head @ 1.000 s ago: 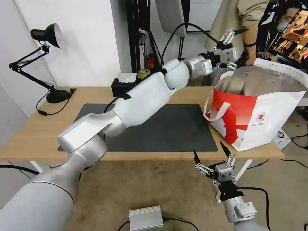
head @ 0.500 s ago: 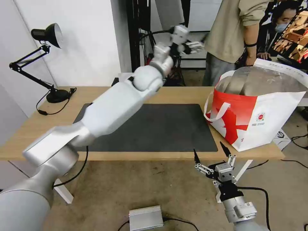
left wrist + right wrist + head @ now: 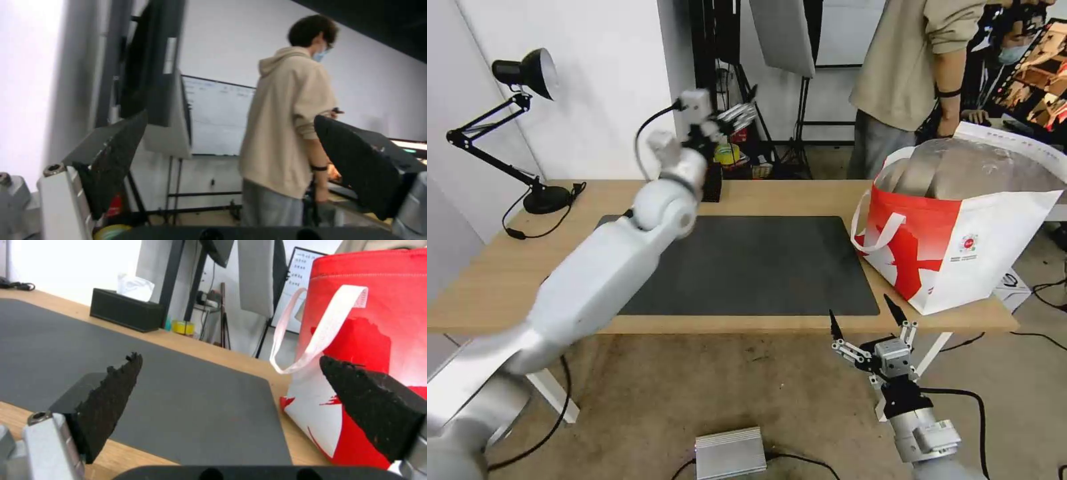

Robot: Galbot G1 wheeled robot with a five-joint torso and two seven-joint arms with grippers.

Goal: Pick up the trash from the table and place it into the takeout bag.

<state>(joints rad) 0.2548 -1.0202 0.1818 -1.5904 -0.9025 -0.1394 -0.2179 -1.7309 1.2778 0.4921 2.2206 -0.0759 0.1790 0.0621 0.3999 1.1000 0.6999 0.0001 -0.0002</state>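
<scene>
The takeout bag (image 3: 960, 233), red and white with silver foil lining, stands open on the right end of the table (image 3: 494, 267); its white strap and red side fill the right side of the right wrist view (image 3: 378, 323). No trash shows on the table or the black mat (image 3: 760, 267). My left gripper (image 3: 737, 115) is raised above the table's back edge, left of centre. It is open with nothing between its fingers (image 3: 230, 116). My right gripper (image 3: 859, 307) is held level, open and holding nothing, at the table's front edge, in front of the bag (image 3: 229, 358).
A black desk lamp (image 3: 547, 199) stands at the table's far left corner. A black tissue box (image 3: 126, 310) sits at the back edge. A person (image 3: 907, 67) stands behind the bag. A silver box (image 3: 730, 452) lies on the floor.
My left arm has swung left from over the bag's far rim, across the back of the table, to left of centre. The right arm has not moved.
</scene>
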